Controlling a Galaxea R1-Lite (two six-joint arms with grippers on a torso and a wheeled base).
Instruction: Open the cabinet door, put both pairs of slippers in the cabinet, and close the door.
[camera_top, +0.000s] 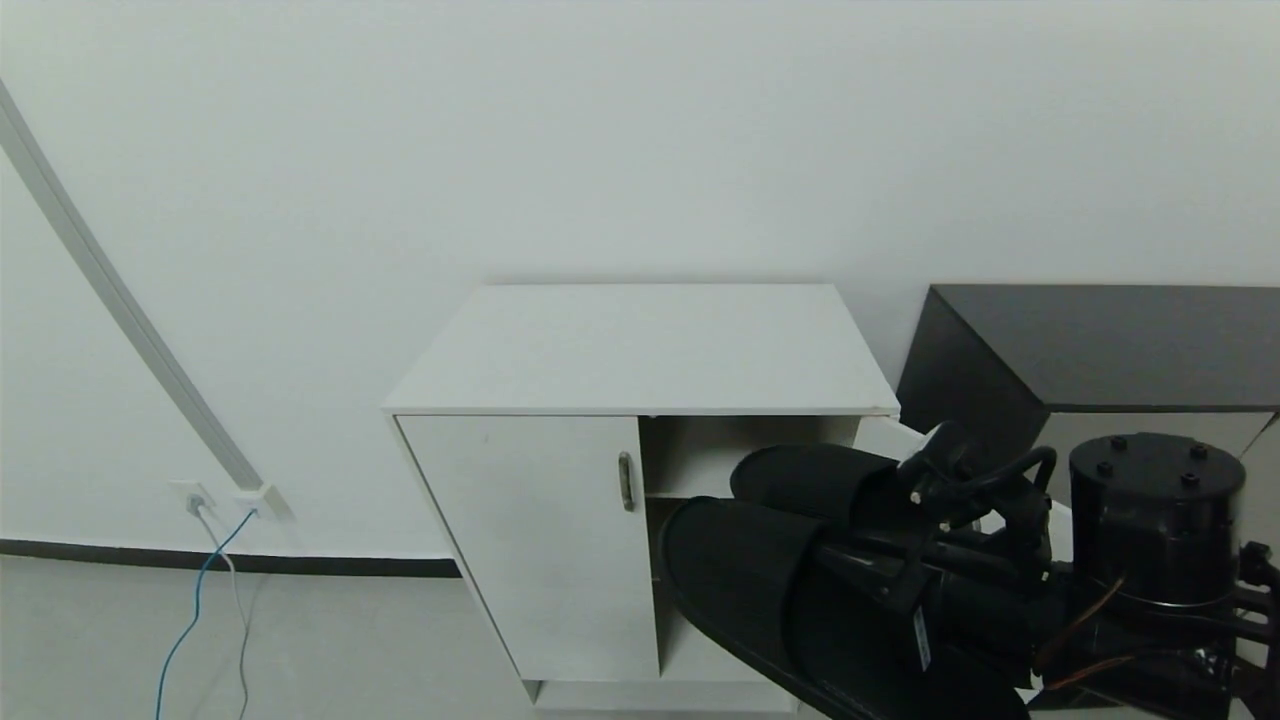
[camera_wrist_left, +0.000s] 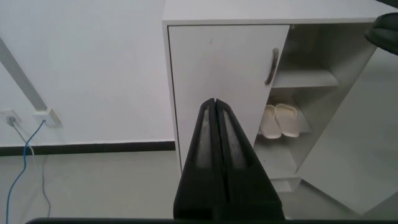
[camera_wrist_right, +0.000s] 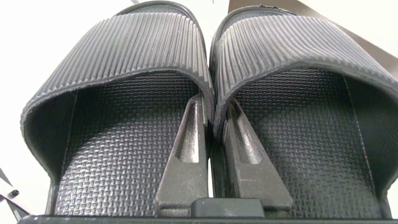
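Note:
A white cabinet (camera_top: 640, 350) stands against the wall with its left door (camera_top: 540, 540) closed and its right side open. A pair of black slippers (camera_top: 760, 580) hangs in front of the open compartment. My right gripper (camera_wrist_right: 212, 109) is shut on the slippers' (camera_wrist_right: 143, 74) touching inner edges, pinching the two together. A cream pair of slippers (camera_wrist_left: 285, 119) lies on the lower shelf inside the cabinet (camera_wrist_left: 230, 12). My left gripper (camera_wrist_left: 215, 102) is shut on nothing, held back from the closed door (camera_wrist_left: 217, 68) and pointing at it.
The right door (camera_wrist_left: 354, 143) is swung out wide beside the opening. A black table (camera_top: 1100, 340) stands to the cabinet's right. Cables hang from a wall socket (camera_top: 195, 497) at the left, with bare floor below.

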